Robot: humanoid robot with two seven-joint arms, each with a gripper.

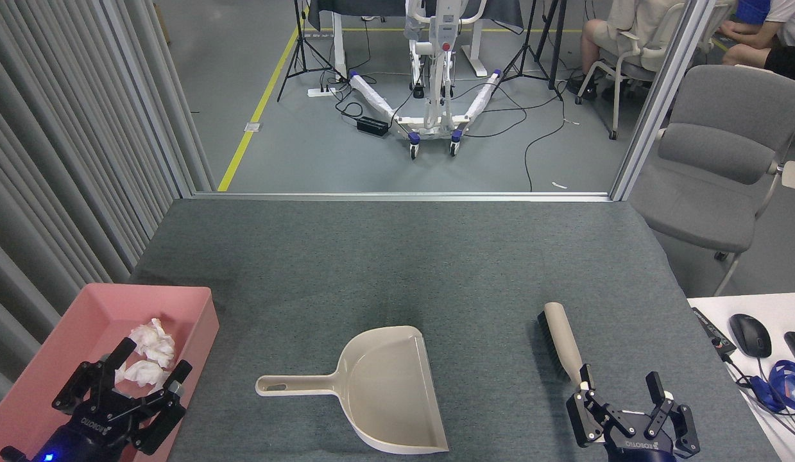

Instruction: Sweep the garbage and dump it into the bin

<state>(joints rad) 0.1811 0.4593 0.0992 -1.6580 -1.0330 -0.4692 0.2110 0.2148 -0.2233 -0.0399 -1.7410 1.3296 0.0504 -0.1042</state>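
The pink bin sits at the table's front left with white tissue garbage lying inside it. My left gripper hangs open over the bin's near part, hiding some of the wads, with nothing between its fingers. The beige dustpan lies empty at the front centre, its handle pointing left. A brush with a beige handle and dark bristles lies at the front right. My right gripper stands open just beyond the brush handle's near end, holding nothing.
The grey felt table ends at a metal rail at the back. A grey curtain runs along the left. A grey office chair stands at the right, and a white side desk with a mouse and cables sits at the front right.
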